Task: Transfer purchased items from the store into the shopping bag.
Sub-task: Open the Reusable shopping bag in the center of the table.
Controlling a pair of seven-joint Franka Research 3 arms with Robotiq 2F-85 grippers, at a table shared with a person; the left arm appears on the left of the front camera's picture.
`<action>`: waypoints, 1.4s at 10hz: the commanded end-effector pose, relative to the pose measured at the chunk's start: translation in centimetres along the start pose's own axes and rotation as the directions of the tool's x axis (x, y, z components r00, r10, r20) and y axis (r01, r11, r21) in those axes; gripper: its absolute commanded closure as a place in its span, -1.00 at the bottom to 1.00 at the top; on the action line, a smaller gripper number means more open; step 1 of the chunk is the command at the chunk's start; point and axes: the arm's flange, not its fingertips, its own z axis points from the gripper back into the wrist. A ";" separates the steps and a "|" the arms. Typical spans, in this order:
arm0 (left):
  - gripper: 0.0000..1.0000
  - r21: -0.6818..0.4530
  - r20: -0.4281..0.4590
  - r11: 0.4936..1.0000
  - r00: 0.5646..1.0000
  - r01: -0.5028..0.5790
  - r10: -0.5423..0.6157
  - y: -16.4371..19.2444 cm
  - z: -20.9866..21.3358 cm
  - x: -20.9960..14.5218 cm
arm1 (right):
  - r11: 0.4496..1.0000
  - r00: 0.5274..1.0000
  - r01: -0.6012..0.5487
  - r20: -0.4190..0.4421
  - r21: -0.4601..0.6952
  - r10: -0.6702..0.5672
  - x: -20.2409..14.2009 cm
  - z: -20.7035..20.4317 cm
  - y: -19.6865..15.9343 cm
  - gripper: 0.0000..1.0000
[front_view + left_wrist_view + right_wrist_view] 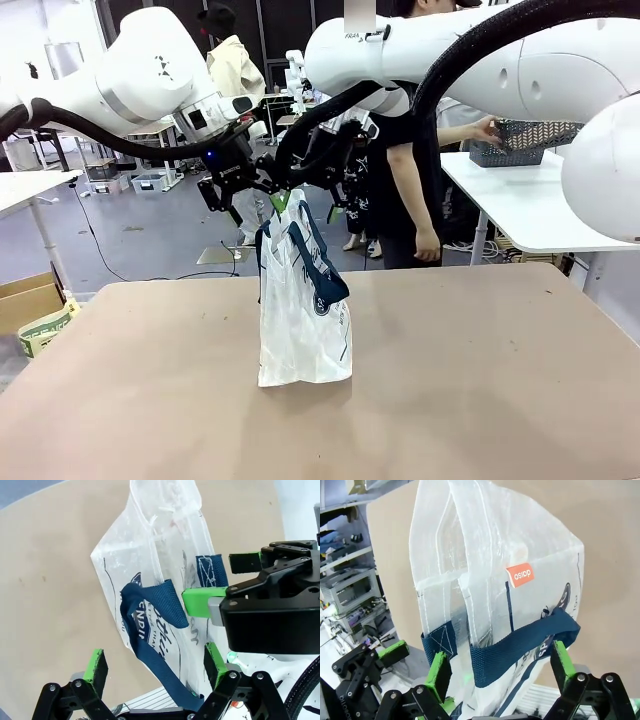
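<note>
bag (303,330) top partly behind left hand (155,665), right hand (497,672)

- The left arm (150,70) reaches in from its side, the left gripper (156,665) poised above mid-table, jaws spread wide.
- The right arm (450,55) crosses toward the middle, the right gripper (500,670) just beside the other, jaws equally wide.

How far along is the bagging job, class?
Done: the shopping bag stands on the table. In hand: the left tool and right tool, both open, straddle its navy straps. Left: no goods visible inside it; a person's hand rests on the grey basket.
</note>
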 end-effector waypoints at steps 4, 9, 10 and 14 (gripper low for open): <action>-0.72 -0.028 -0.019 0.999 1.000 -0.024 0.024 0.7 -0.7 -1.0 | 0.997 0.998 -0.044 -0.040 0.059 0.047 -0.8 -0.9 -1.6 -0.71; 1.00 -0.032 -0.028 0.999 1.000 -0.015 0.014 0.4 -1.1 -1.2 | 0.997 0.994 -0.057 -0.086 0.047 0.061 -1.4 -1.2 -1.7 1.00; 1.00 -0.031 -0.030 0.999 1.000 -0.011 0.010 0.3 -1.1 -1.3 | 0.997 0.994 -0.061 -0.090 0.043 0.065 -1.5 -1.1 -1.7 1.00; 1.00 -0.041 -0.023 0.999 1.000 -0.002 0.001 0.6 -1.3 -1.8 | 0.996 0.990 -0.094 -0.103 -0.009 0.092 -2.6 -1.3 -1.8 1.00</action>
